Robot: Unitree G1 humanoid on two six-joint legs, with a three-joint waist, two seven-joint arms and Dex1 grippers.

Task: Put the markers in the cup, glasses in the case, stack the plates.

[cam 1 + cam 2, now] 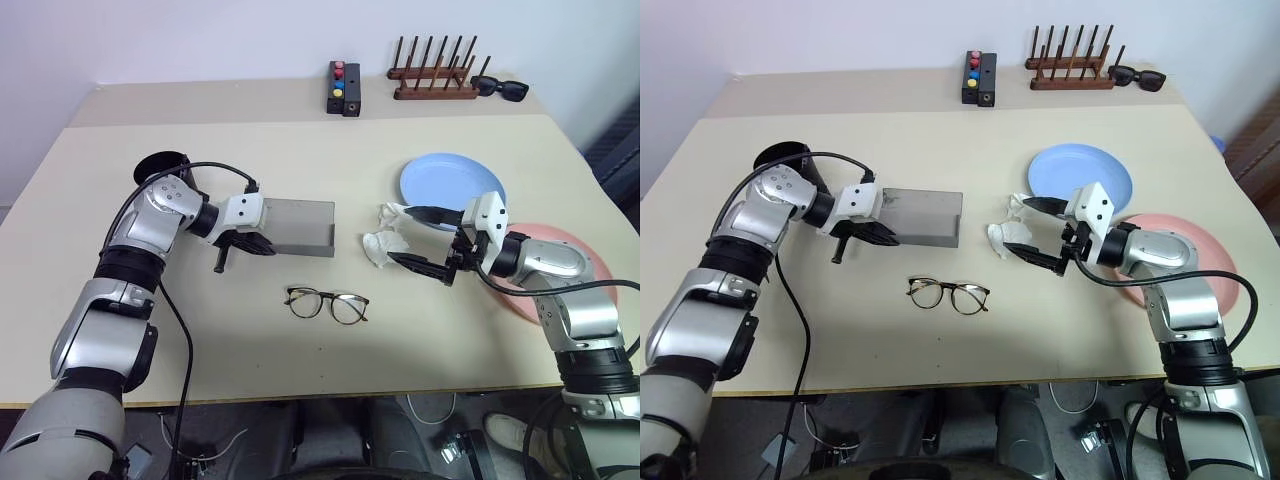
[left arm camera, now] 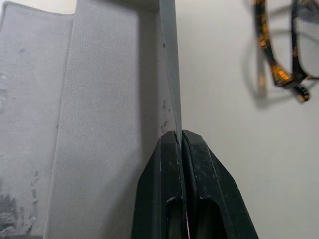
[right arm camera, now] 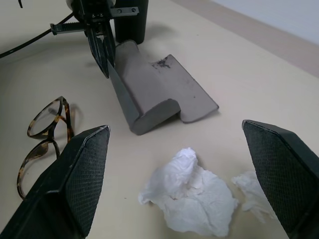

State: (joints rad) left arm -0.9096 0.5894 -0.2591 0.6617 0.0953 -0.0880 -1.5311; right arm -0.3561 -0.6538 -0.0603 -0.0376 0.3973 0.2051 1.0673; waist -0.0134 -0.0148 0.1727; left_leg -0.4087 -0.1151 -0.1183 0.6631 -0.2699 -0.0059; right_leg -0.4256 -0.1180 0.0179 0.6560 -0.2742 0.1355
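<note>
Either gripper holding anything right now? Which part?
The left gripper is shut on the thin front wall of the open grey case, at its end nearest the cup. The right gripper is open and holds nothing, beside the crumpled tissue.

Matt grey felt-like case point(image 1: 300, 226), crumpled white paper tissue point(image 3: 192, 199), tortoiseshell plastic glasses point(image 1: 327, 304)

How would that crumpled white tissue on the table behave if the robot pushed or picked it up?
The crumpled tissue is probably very light and floppy, judging by its thin, creased folds. Pushed, it would likely slide or tumble rather than roll. It would probably squash easily between the right end effector's open fingers.
</note>
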